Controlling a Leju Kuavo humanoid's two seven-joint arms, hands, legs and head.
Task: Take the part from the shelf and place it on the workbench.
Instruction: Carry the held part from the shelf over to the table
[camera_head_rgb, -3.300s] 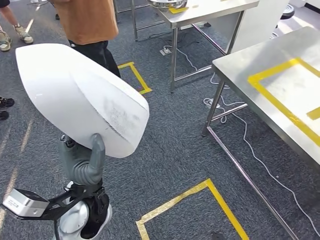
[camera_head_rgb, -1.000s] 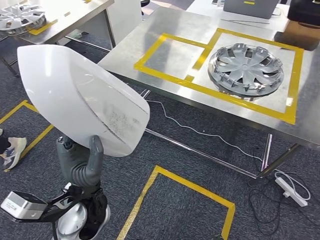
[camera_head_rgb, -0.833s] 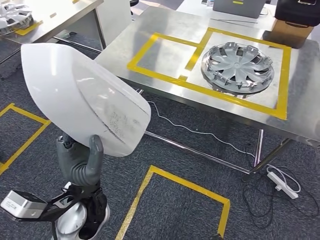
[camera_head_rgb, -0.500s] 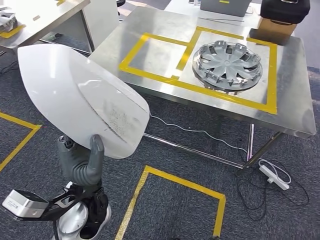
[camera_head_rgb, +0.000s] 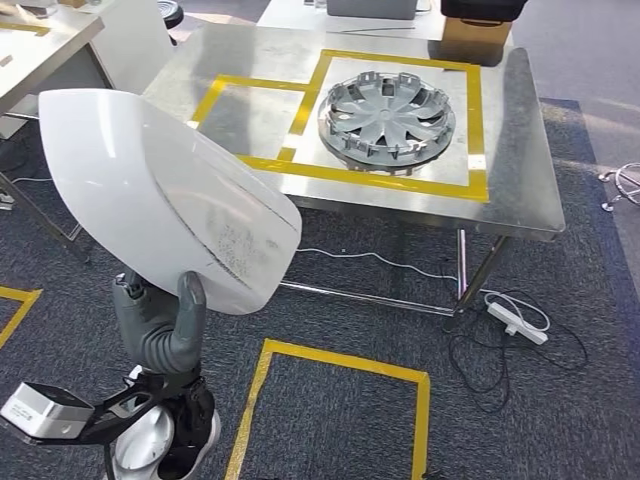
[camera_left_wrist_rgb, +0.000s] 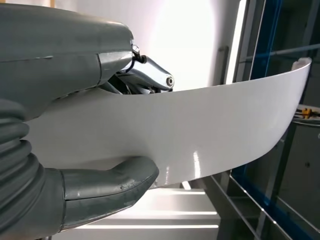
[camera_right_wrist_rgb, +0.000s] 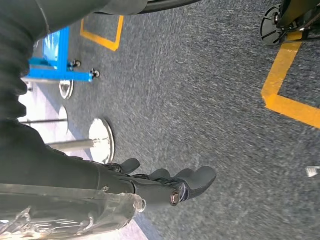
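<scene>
No readable text, label or number — none anywhere.

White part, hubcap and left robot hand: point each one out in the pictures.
white part (camera_head_rgb: 151, 190), head view, on the middle of its smooth curved shell.
hubcap (camera_head_rgb: 386, 115), head view, on its hub at the centre.
left robot hand (camera_head_rgb: 162, 325), head view, on the grey palm below the thumb.

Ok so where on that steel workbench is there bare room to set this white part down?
The left taped square on the workbench is bare, bordered by yellow tape and the hubcap's square. The right taped square is crowded: the hubcap takes up most of it. A bare strip runs along the table's right edge. The left hand holds the white part.
</scene>
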